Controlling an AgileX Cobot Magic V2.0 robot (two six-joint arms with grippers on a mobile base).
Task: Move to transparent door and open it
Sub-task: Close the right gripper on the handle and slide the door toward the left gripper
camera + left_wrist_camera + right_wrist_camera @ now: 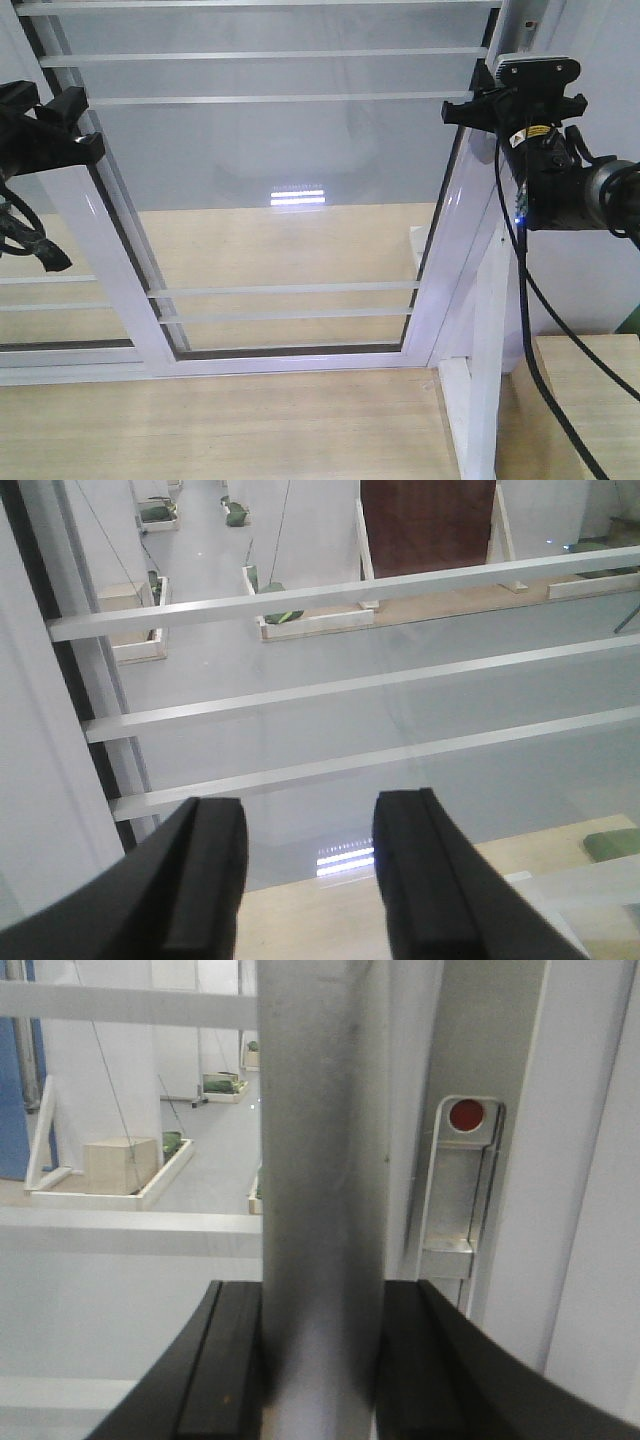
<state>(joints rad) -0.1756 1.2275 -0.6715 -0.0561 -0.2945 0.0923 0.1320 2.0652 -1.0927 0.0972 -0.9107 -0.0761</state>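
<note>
One transparent door point(290, 160) fills the middle of the front view. Left gripper point(310, 805): two jaws spread apart, holding nothing, facing three white bars point(330, 685). Right gripper point(320, 1295): two jaws pressed against either side of the door's single silver-grey pull handle point(320, 1140).

Blocked ahead by glass and bars of transparent door point(280, 150). Noted clear gap between left gripper point(308, 820) fingers; none between right gripper point(320, 1300) fingers, filled by pull handle point(320, 1140). Hemmed on right by white post point(488, 350).
</note>
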